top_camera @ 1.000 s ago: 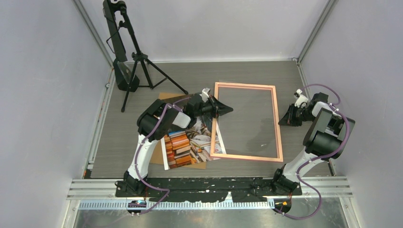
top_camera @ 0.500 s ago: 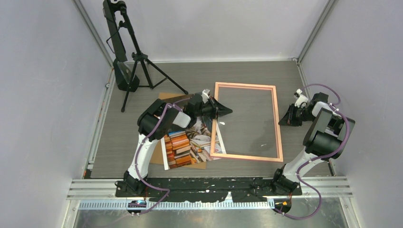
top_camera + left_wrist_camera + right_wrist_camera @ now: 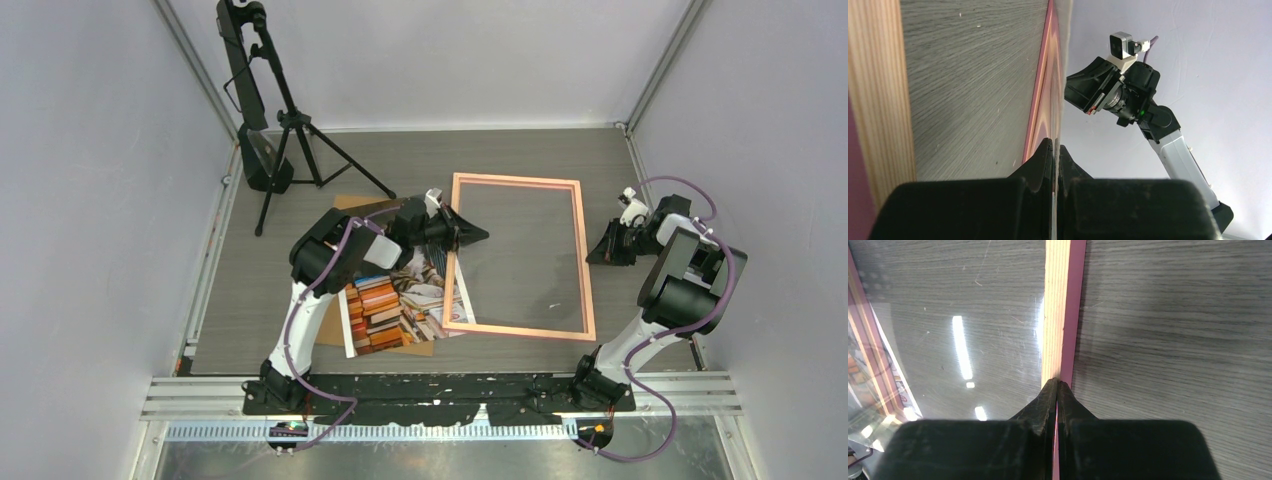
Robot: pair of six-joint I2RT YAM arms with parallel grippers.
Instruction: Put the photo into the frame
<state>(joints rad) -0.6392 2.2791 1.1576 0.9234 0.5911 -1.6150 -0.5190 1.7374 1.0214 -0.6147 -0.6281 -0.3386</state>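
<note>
Top view, left claw (image 3: 482,235): closed to a point and aimed right, its tip just past the frame's left rail, over the far half.
Top view, frame (image 3: 515,180): salmon-pink rails, lying flat on the table (image 3: 520,150). It spans from the left claw's tip across to the right claw.
Top view, photo (image 3: 395,305): the cat-and-books print lies face up, behind and below the left claw, toward the arm bases. Its right edge meets the frame's left rail; I cannot tell whether it lies over or under the rail.
Top view, backing board (image 3: 348,203): brown, under the photo, with one corner showing beside the left claw's wrist.
Top view, right claw (image 3: 595,256): just outside the frame's right rail and pointing at it.
Top view, tripod (image 3: 290,130): black, standing well off to the far left of the left claw.
Left wrist view, fingers (image 3: 1045,155): pressed together with no gap. I cannot tell whether anything thin is pinched between them.
Left wrist view, frame: a pink rail runs straight ahead from the tips, with a wooden strip at the view's left edge. The right claw shows beyond.
Right wrist view, right claw: shut, holding nothing, with its tips at the frame's rail.
Right wrist view, clear pane (image 3: 963,315): left of the tips, inside the rail, with light glare on it.
Right wrist view, photo: a sliver at the far left edge, well away from the tips.
</note>
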